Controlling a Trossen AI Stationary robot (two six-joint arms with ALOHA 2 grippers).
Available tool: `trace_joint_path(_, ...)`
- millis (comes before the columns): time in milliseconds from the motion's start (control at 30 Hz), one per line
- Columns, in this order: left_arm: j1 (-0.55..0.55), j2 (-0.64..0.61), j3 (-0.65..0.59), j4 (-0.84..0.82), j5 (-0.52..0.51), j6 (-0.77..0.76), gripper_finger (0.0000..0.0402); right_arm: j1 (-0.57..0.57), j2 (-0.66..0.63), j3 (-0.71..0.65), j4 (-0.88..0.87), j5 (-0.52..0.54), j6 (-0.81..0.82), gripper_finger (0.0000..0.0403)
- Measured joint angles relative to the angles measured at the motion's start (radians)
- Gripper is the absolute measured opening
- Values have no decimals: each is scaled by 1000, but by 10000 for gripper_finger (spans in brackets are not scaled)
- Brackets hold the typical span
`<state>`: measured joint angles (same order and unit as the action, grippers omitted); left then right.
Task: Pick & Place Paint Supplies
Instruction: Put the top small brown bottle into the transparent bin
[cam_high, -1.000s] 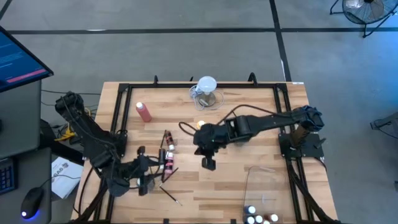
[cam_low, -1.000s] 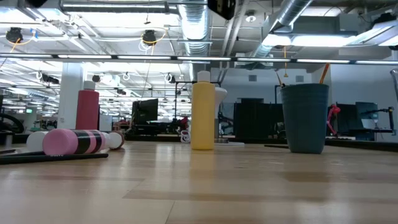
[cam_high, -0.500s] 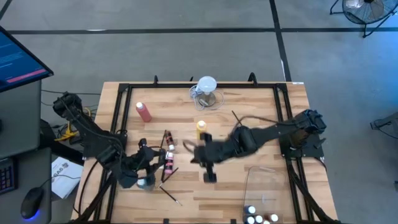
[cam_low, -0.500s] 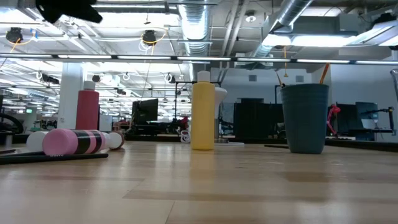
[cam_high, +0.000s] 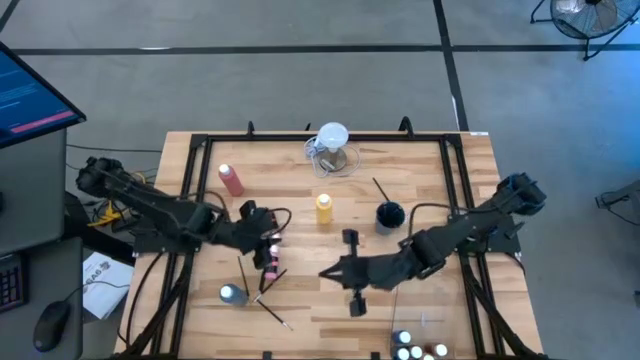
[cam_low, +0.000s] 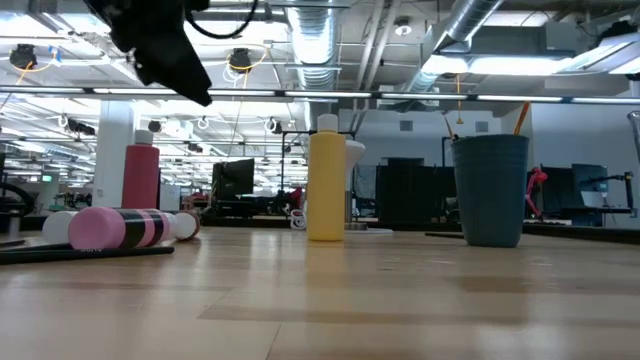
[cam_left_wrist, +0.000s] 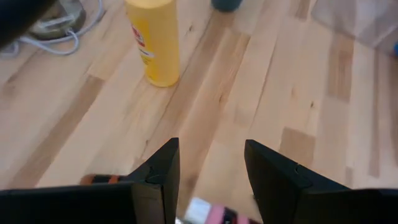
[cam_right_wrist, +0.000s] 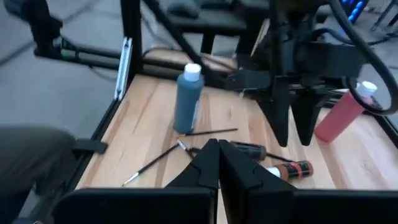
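My left gripper hangs part open well above a pink bottle lying on its side on the table; the bottle's pink end shows below the fingers. A blue bottle stands by itself near the front edge, with thin dark brushes lying beside it. The yellow bottle and the pink-red bottle stand farther back. My right gripper is shut, points toward the table's left and holds nothing; its fingertips face the blue bottle.
A dark cup with a brush in it stands right of the yellow bottle. A lamp-like thing with a white top sits at the far edge. A clear bin at the front right holds small white-capped bottles.
My left gripper has swung from above the blue bottle at the front edge toward the far edge and the right, ending over the lying bottles; the blue bottle stays standing. My right gripper has moved toward the near edge, rolling as it went, and the dark cup has come into view.
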<state>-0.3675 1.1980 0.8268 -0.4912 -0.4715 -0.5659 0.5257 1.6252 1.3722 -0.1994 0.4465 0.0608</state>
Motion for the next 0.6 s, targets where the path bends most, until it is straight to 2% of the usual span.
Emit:
trace_joint_path(200,124,0,42,-121,28,213,140,-10,-209,-349,429,-8,3,0)
trace_joint_path(267,187,0,46,-182,73,303,140,-9,-270,-433,503,-7,11,0)
trace_joint_path(433,304,0,23,-297,121,701,140,-10,-381,-515,533,-3,40,0)
trace_joint_path(600,406,11,8,-293,87,826,140,2,-413,-534,501,-3,22,0)
